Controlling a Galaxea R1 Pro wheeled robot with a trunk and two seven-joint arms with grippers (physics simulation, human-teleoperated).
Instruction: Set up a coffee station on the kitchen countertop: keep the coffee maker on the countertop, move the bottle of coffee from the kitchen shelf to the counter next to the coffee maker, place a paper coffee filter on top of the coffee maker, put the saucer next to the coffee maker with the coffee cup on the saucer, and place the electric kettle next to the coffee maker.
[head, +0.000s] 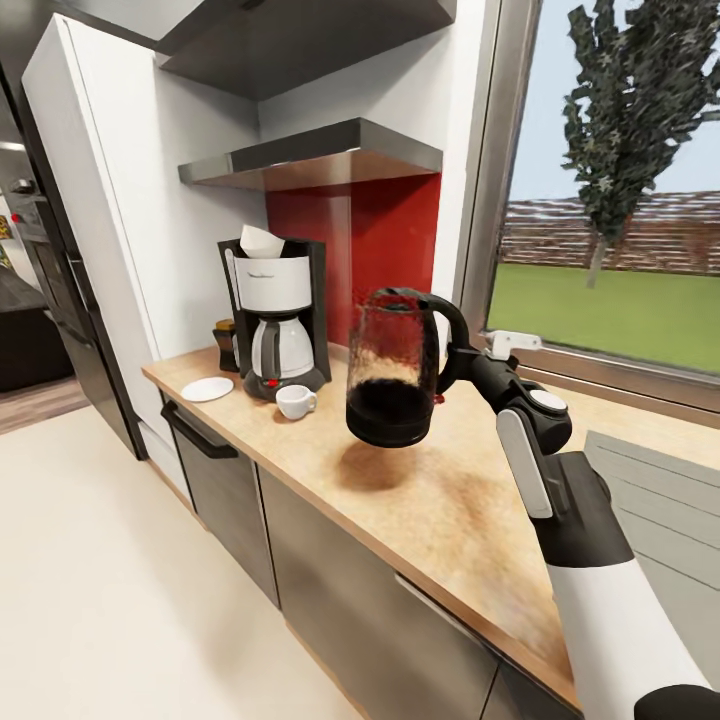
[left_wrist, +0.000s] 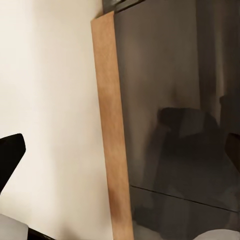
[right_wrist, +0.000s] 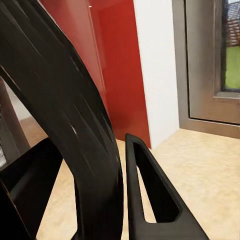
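While clamped by the right gripper (head: 458, 352), the electric kettle (head: 392, 368) hangs above the kitchen countertop (head: 450, 500).

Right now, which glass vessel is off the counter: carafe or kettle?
The kettle: the right gripper holds its handle in the air, shadow beneath. The carafe sits in the coffee maker.

Clear glass electric kettle (head: 393, 368) with black base, white coffee cup (head: 295, 401), tan wood-grain kitchen countertop (head: 440, 500).

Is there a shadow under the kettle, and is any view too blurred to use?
Head view: soft dark shadow on the countertop under the raised kettle, gripper on its handle. Right wrist view: handle looms close and smeared. Left wrist view: dim cabinet front, blurry reflection.
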